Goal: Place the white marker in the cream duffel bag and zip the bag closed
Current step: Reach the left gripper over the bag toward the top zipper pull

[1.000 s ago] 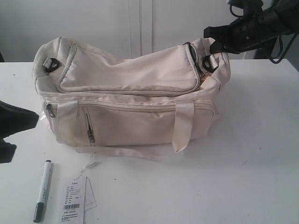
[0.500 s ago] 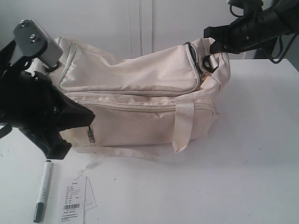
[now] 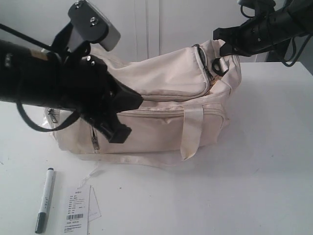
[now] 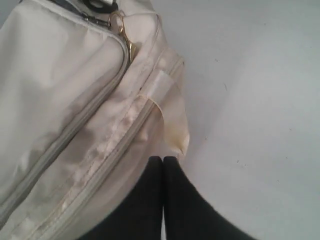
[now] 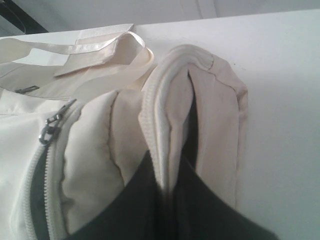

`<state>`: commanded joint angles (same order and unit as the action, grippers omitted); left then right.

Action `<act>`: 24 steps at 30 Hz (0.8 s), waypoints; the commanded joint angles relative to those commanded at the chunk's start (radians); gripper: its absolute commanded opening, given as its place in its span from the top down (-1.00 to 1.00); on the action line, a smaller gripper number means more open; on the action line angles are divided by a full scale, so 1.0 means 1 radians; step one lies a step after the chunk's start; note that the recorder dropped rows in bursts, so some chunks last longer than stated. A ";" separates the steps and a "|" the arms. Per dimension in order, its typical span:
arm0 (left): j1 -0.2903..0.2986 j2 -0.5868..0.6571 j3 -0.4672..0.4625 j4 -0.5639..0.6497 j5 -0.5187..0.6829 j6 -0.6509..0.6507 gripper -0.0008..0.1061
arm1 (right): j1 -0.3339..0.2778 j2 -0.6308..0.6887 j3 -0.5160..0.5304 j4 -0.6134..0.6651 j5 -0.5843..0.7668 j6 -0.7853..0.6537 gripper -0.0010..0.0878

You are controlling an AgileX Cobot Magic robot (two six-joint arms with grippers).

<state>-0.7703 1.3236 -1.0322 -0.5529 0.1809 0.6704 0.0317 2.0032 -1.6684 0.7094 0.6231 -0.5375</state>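
A cream bag sits in the middle of a white bench, its long side facing the viewer. One webbing handle hangs down its front.

The marker lies flat on the bench at the near left, in front of the bag and well apart from it. Its dark cap is at the near end. A paper tag lies just to its right, not touching it.

The left arm reaches across the bag's left half and hides it. The left jaws are pressed together and hold nothing. Their tips sit well above the bench; whether they touch the bag cannot be told.

The right arm comes in from the far right. The right jaws pinch a fold of fabric at the bag's right end, up by the strap ring. The top zip shows a dark gap beside its slider.

Open bench runs along the whole right side and across the near right. The bench around the marker's far end is bare.
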 joint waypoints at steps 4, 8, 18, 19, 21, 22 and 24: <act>-0.012 0.070 -0.049 -0.027 -0.034 -0.005 0.99 | 0.000 0.000 0.000 0.000 0.000 0.000 0.98; -0.012 0.128 -0.105 -0.039 -0.060 -0.020 0.99 | 0.000 0.000 0.000 0.000 0.000 0.000 0.98; -0.012 0.260 -0.242 -0.059 -0.056 -0.026 0.99 | 0.000 0.000 0.000 0.000 0.000 0.000 0.98; -0.012 0.271 -0.254 -0.059 -0.057 -0.026 0.99 | 0.000 0.000 0.000 0.000 0.000 0.000 0.98; -0.012 0.300 -0.287 -0.059 -0.060 -0.023 0.99 | 0.000 0.000 0.000 0.000 0.000 0.000 0.98; -0.012 0.313 -0.302 -0.059 -0.060 -0.018 0.99 | 0.000 0.000 0.000 0.000 0.000 0.000 0.98; -0.012 0.345 -0.338 -0.059 -0.060 -0.016 0.99 | 0.000 0.000 0.000 0.000 0.000 0.000 0.98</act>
<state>-0.7820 1.6687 -1.3700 -0.6123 0.1209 0.6547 0.0317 2.0032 -1.6684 0.7094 0.6231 -0.5375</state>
